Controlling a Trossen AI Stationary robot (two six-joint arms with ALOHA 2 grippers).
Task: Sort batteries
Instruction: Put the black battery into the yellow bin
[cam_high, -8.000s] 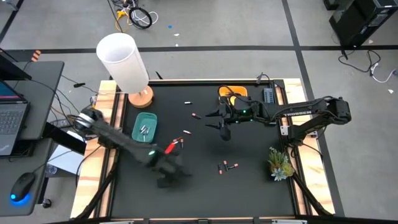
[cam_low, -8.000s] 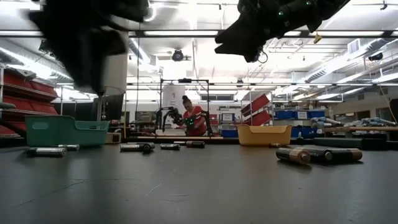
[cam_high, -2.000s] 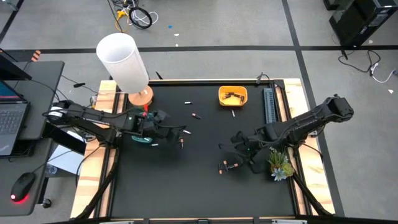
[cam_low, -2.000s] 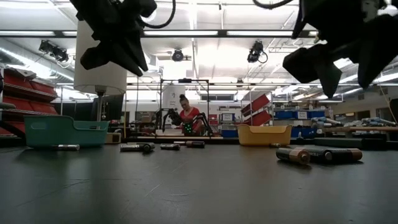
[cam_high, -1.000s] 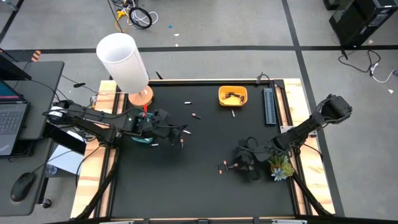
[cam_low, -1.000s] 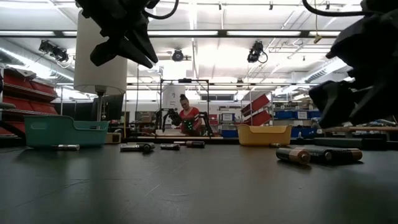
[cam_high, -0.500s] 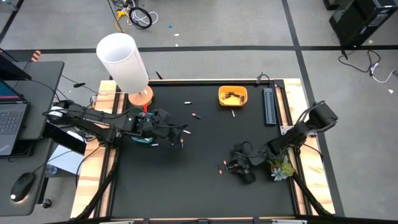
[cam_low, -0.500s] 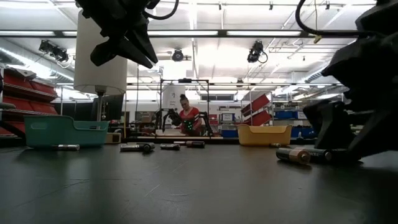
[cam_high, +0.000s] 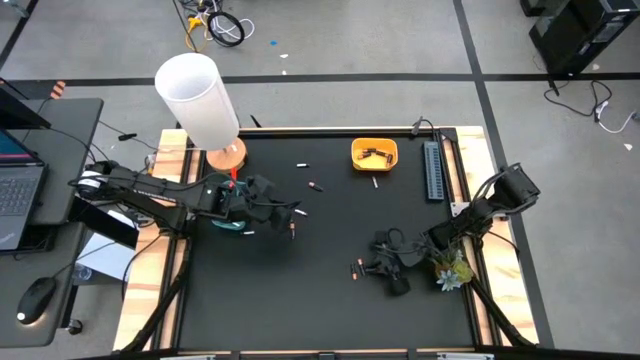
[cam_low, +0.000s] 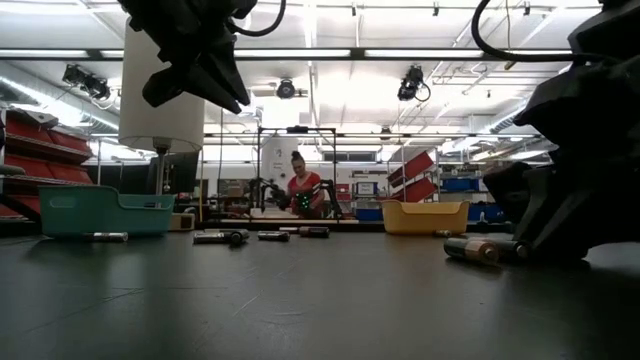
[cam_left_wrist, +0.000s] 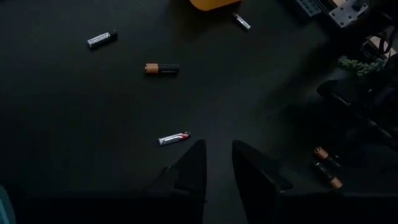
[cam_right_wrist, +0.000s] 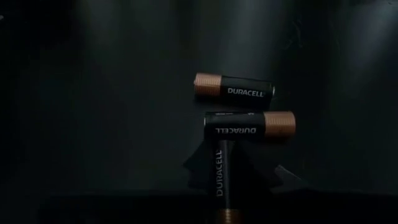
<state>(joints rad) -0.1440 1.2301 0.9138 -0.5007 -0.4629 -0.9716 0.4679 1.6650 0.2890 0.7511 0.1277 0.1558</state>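
Right gripper (cam_right_wrist: 231, 177) clenched on one Duracell battery (cam_right_wrist: 220, 180), touching the next battery (cam_right_wrist: 249, 124); lift w/ poor alignment may drag or roll the neighbour.

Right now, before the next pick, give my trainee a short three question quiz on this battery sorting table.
1. True or false: the left gripper is carrying a battery.
2. How many black-and-copper batteries show in the right wrist view? A: two. B: three. C: five.
3. Fill in: the right gripper, down at the table, has its fingers closed on a ____.

Key: 1 false, its fingers are apart with nothing between them. 2 B. 3 battery, standing crosswise to the two that lie on the mat.
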